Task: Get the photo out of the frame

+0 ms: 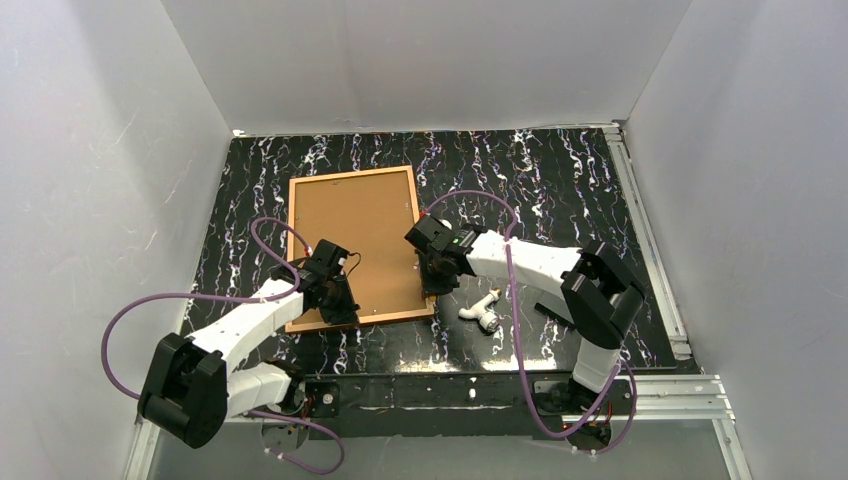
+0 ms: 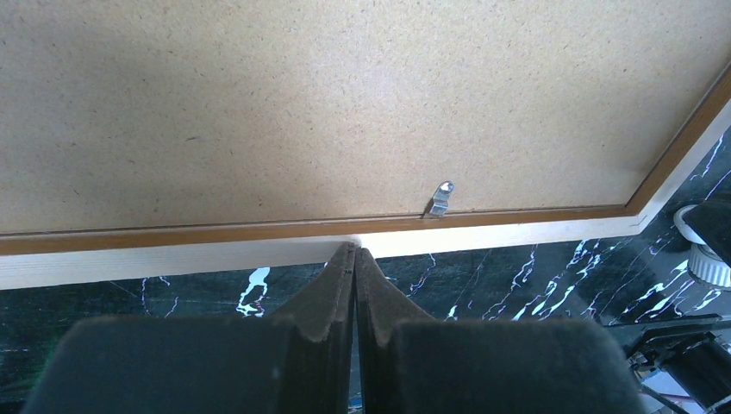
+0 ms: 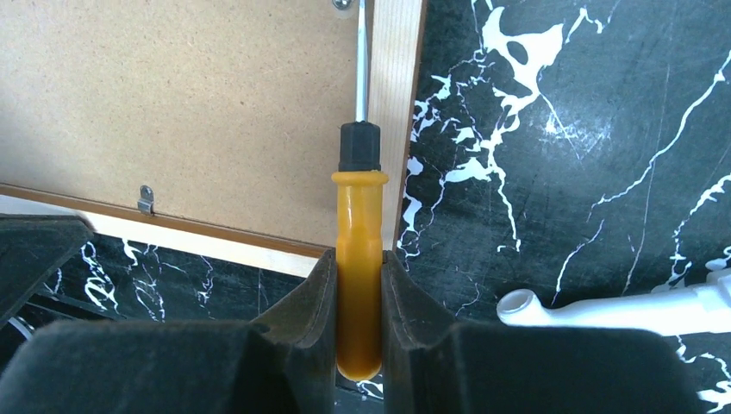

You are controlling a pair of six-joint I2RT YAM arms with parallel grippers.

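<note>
Black marble-patterned bench [image 1: 560,190] with white veins fills the floor of a plain white-walled booth, and both arms reach onto it from the near edge.

Left claw [image 2: 353,250] has its two dark fingers pressed together with nothing between them. The tips sit right at the near edge of the frame [image 1: 350,174], against the pale strip that runs outside the thin reddish-brown wood. Just to the right of the tips, a small metal clip [image 2: 440,200] sticks up where the tan backboard [image 2: 345,95] meets the near rail.

Right claw [image 3: 358,259] is clamped on the yellow handle of a screwdriver [image 3: 359,216], by the frame's near right corner. Above the handle comes a black collar, then a thin metal shaft that runs farther away along the inner side of the frame's right rail. The shaft ends by a second metal fitting [image 3: 343,3], cut off at the top of the right wrist view. Whether the tip touches it cannot be told.

From above, the left claw [image 1: 340,305] and the right claw [image 1: 437,280] stand at the near edge and the right edge of the frame. It lies flat, back up, on the left half of the bench. Only its cork-like board shows, and the photo is out of sight.

To the right of the frame's near right corner, a white plastic tool [image 1: 481,310] lies on the bench, apart from the frame.
</note>
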